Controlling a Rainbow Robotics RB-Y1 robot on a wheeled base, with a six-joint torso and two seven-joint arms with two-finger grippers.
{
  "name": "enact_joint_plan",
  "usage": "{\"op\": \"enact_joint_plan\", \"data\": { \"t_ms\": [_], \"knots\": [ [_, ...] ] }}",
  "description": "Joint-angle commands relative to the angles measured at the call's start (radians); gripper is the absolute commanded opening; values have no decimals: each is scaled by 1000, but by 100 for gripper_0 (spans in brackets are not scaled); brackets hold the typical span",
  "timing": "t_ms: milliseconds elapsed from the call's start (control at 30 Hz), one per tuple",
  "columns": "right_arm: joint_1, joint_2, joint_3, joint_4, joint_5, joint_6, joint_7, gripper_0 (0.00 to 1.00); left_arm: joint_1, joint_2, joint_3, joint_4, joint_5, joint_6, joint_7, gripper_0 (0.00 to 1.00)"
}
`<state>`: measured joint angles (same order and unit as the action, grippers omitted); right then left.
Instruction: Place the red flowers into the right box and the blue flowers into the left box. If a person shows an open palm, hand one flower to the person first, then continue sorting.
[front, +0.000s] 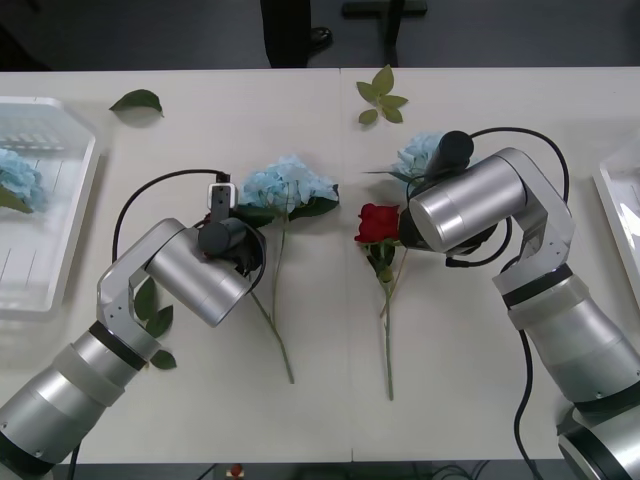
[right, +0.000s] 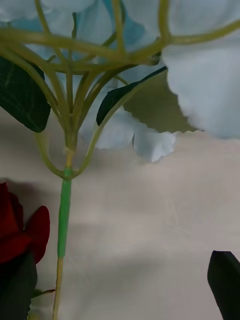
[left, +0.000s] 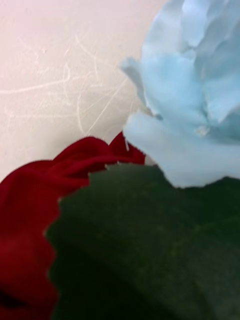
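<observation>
A blue flower (front: 288, 185) lies at the table's middle, and my left gripper (front: 230, 238) sits low beside its leaves. The left wrist view has pale blue petals (left: 190, 100), a dark leaf (left: 150, 240) and a red bloom (left: 30, 220) close up. A second blue flower (front: 415, 155) lies under my right gripper (front: 438, 165), its branching green stem (right: 65, 200) near the camera. A red flower (front: 378, 222) lies just left of the right arm, stem toward me. The left box (front: 40, 290) holds one blue flower (front: 15, 178). The right box (front: 622, 215) is at the right edge. The open palm is out of view.
Loose green leaf sprigs lie at the far side, one (front: 137, 100) at the left and one (front: 381, 95) at the middle. More leaves (front: 152, 312) poke out beside my left forearm. Bare table lies along the near edge between the arms.
</observation>
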<state>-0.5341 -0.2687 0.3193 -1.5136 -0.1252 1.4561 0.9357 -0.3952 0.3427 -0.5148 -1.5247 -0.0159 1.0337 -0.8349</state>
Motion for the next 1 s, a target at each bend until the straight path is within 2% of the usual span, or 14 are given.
{"op": "enact_joint_plan", "data": {
  "t_ms": [33, 67, 100, 133, 200, 433, 533, 767, 867, 1000],
  "knots": [
    [-30, 17, 4, -19, 7, -2, -40, 38, 9, -10, -4, 38, -13, -37, -27, 52],
    [-32, 17, 4, -19, 7, -2, -43, 20, 9, -10, -4, 38, -13, -35, -29, 29],
    [-30, 20, 4, -19, 7, -2, -48, 11, 9, -10, -4, 38, -12, -35, -29, 6],
    [-30, 20, 4, -17, 7, -2, -49, 6, 9, -10, -4, 38, -12, -35, -29, 0],
    [-29, 20, 6, -17, 6, -3, -52, 0, 9, -10, -4, 38, -9, -35, -29, 0],
    [-24, 20, 6, -17, 2, -3, -63, 0, 12, 19, -2, 9, 33, -35, -26, 0],
    [-24, 17, 4, -17, 4, -3, -67, 0, 27, 55, -1, -51, 71, -24, -29, 0],
    [-26, -32, 0, -23, 2, -2, -67, 0, 108, 170, 71, -348, 205, 149, -49, 0],
    [-24, -80, -8, -31, -8, -2, -57, 0, 153, 206, 145, -489, 275, 229, -95, 0],
    [-24, -126, -31, -37, -34, 4, -44, 0, 191, 219, 256, -606, 361, 312, -170, 0]
  ]
}}
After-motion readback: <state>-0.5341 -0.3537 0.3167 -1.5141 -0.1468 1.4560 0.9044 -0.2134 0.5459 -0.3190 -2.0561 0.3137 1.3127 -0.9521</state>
